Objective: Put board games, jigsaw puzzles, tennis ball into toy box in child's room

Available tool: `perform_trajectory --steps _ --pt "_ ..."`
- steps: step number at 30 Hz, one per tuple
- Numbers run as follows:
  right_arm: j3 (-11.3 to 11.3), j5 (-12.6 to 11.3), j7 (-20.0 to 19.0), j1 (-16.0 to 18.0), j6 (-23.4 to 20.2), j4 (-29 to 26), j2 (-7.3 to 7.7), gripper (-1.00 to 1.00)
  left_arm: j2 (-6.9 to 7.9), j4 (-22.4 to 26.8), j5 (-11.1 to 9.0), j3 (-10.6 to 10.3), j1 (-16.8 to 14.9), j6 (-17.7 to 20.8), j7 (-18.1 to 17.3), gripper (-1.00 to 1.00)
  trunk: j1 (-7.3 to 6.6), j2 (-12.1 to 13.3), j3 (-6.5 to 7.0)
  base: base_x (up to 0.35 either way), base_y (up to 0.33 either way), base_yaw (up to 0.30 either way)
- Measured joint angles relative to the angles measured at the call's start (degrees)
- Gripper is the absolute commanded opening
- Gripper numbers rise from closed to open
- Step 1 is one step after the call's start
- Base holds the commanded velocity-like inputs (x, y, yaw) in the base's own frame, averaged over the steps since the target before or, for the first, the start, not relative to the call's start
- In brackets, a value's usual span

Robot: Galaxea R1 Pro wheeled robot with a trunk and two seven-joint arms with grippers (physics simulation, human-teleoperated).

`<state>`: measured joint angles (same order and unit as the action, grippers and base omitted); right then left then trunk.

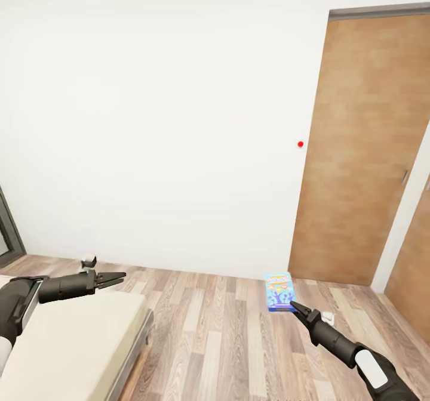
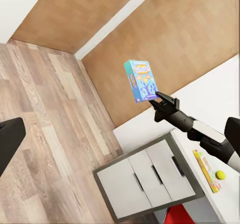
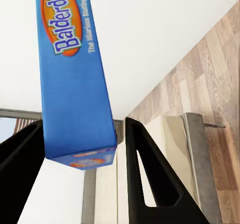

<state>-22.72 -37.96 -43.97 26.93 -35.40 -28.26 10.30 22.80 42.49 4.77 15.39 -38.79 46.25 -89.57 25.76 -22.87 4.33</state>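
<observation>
My right gripper (image 1: 294,307) is shut on the bottom end of a blue board game (image 1: 279,292) and holds it upright above the wooden floor. Up close, the blue box (image 3: 75,79) reads "Balderdash" and stands between the two black fingers (image 3: 145,169). My left gripper (image 1: 113,280) is open and empty, hovering over the bed (image 1: 71,341) with its beige mattress. The left wrist view looks across to the held box (image 2: 140,80) and the table (image 2: 145,176) with white drawers. On the table's pale top lie a flat green-edged box (image 2: 209,170) and the tennis ball (image 2: 220,174). The toy box is out of view.
A white wall is straight ahead, with a wooden door (image 1: 358,150) to the right and a second wooden panel (image 1: 415,270) at the far right. A dark window frame (image 1: 9,228) is at the left. Open wooden floor (image 1: 215,341) lies between bed and door.
</observation>
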Motion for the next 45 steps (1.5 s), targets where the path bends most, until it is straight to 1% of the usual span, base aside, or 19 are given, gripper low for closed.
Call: perform_trajectory --steps 24,29,30,33,35,37,40,43,45 --pt "0.0 0.0 0.0 0.0 -0.1 0.0 0.0 -1.0 -0.02 0.0 0.0 0.0 0.0 0.0 0.0 1.0 0.0 0.0 0.99 0.0 0.0 -0.276" --pt "-0.6 0.0 -0.2 0.0 -0.1 -0.1 0.22 -1.0 -0.02 0.0 0.0 0.0 0.0 0.0 0.0 1.0 0.0 0.0 1.2 0.0 0.0 -0.276" --pt "-0.8 -0.1 -1.0 0.0 -0.5 -0.1 0.94 -1.0 -0.02 0.0 0.0 0.0 0.0 0.0 0.0 1.0 0.0 0.0 1.25 0.0 0.0 -0.274" --pt "-0.8 -0.1 -3.1 0.0 -1.8 -0.3 2.11 -1.0 -0.02 0.0 0.0 0.0 0.0 0.0 0.0 1.0 0.0 0.0 1.39 0.0 0.0 -0.269" --pt "-0.8 -0.1 -5.5 0.0 -2.7 -0.5 2.81 -1.0 -0.02 0.0 0.0 0.0 0.0 0.0 0.0 1.0 0.0 0.0 1.48 0.0 0.0 -0.265" --pt "-0.9 -0.1 -8.9 -0.2 -3.3 -0.9 3.7 -1.0 -0.02 0.0 0.0 0.0 0.0 0.0 0.0 1.0 0.0 0.0 1.58 0.0 0.0 -0.262" --pt "-0.9 0.4 -11.6 -0.6 -3.5 -1.6 4.54 -1.0 -0.02 0.0 0.0 0.0 0.0 0.0 0.0 1.0 0.0 0.0 1.72 0.0 0.0 -0.26" --pt "-0.8 0.7 -15.4 -1.6 -3.8 -4.2 5.79 -1.0 -0.02 0.0 0.0 0.0 0.0 0.0 0.0 1.0 0.0 0.0 1.87 0.0 0.0 -0.256" --pt "-0.8 1.0 -16.5 -2.6 -4.2 -6.0 6.31 -1.0 -0.02 0.0 0.0 0.0 0.0 0.0 0.0 1.0 0.0 0.0 1.98 0.0 0.0 -0.253"
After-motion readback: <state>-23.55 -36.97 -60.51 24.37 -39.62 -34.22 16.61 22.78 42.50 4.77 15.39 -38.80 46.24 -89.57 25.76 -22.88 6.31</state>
